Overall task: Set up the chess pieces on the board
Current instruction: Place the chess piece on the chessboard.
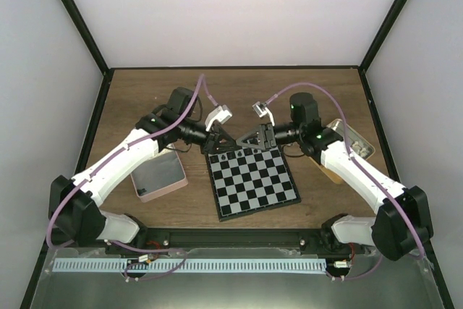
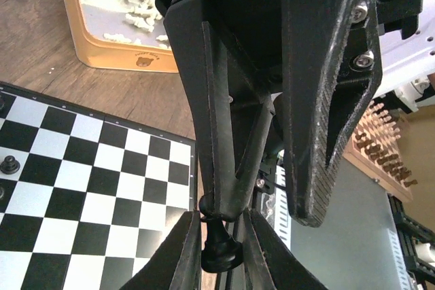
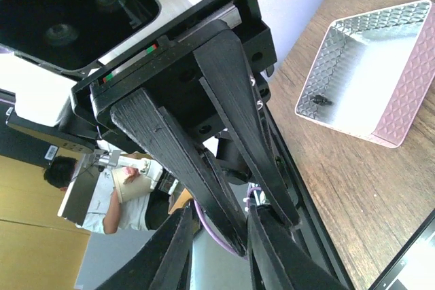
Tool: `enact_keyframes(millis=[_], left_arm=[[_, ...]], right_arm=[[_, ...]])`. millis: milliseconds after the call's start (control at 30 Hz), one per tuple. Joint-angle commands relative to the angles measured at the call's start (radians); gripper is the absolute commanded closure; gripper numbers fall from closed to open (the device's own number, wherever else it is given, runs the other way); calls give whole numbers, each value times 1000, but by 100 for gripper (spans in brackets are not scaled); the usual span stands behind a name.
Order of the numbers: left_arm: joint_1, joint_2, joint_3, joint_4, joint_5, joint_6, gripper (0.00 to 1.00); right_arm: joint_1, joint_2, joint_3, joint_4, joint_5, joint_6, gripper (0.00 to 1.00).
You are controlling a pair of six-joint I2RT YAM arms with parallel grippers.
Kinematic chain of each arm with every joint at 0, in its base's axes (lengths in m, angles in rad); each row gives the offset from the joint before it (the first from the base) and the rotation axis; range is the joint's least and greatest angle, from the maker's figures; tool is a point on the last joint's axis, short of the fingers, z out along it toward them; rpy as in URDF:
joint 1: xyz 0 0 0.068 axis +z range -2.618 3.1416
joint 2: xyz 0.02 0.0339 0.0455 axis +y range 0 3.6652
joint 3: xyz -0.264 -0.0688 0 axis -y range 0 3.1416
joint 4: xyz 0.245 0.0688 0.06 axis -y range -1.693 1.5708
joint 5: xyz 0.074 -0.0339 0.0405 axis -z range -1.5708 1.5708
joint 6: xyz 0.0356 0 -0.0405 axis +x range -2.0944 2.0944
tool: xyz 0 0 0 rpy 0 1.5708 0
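l gripper [image 1: 228, 141] w/ piece [image 2: 221, 246], facing r gripper [image 1: 244, 140]

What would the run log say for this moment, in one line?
left pincer: shut on black chess piece | right pincer: open, close by | place: at far edge of board

— Where's the board [image 1: 253, 182]?
— Centre of the desk [image 1: 145, 95]; tray [image 1: 163, 193] left of it, tin [image 1: 367, 151] right (loose pieces [image 2: 139, 11] inside).
— And above its far edge?
— Left hand [image 1: 226, 140] meets right hand [image 1: 249, 138], chess piece [image 2: 219, 246] in the left.
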Motion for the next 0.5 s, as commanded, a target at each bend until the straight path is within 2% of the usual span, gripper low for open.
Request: enact_keyframes(millis=[0,267,467], left_arm=[[3,-25,26,20,24,109,86],[-1,-121,-49,167,-223,235,86],[-9,-151,-102,211,-386,371,86]], right_arm=[[15,8,56,-128,65,-24,76],[15,33,154,-198,129,3,73],[15,29,156,-111,226,50,68]])
